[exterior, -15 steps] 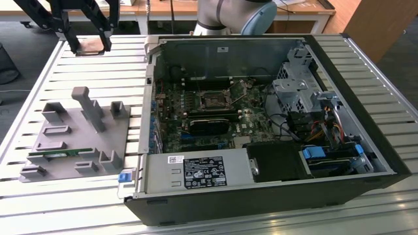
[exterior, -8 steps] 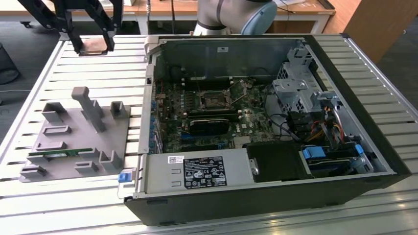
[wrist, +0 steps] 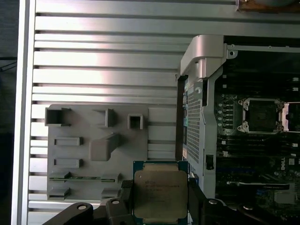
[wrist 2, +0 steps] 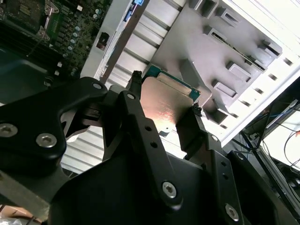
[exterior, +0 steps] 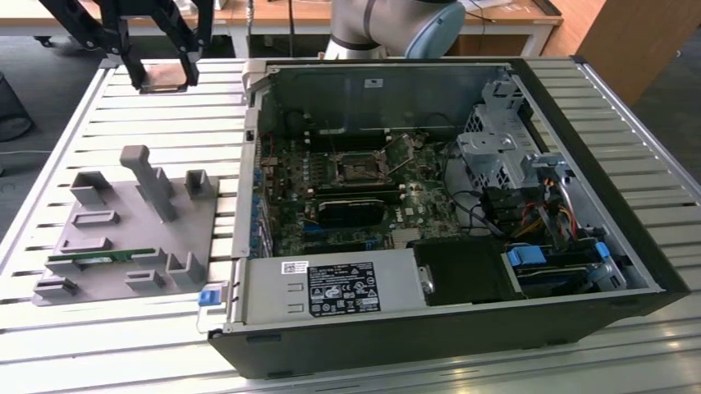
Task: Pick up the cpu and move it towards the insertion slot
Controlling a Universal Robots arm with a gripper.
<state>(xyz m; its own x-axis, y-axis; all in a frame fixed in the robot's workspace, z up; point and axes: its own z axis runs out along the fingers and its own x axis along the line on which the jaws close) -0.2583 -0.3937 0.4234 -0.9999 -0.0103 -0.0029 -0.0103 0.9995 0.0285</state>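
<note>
My claw [wrist: 159, 199] is clamped on the cpu [wrist: 160, 194], one finger [wrist 2: 133, 101] pressed to each side edge, the shiny metal top facing the first wrist view. In the exterior view the claw [exterior: 164, 80] hangs with the chip above the far corner of the desk [exterior: 121, 328], on that view's left.

Below the cpu lies a grey fixture plate [wrist: 84, 176] with raised blocks and pockets; a thin green memory stick [wrist: 82, 178] lies along one of its holders. Beside the plate sits the open computer case [exterior: 613, 246], and on its green board the slot [wrist: 260, 115], a dark square in a silvery bracket, is well apart from the chip.

The desk is ribbed aluminium, its long grooves bright with glare. Beyond it, wooden furniture [exterior: 629, 33] and a dark floor [exterior: 28, 57] show.
</note>
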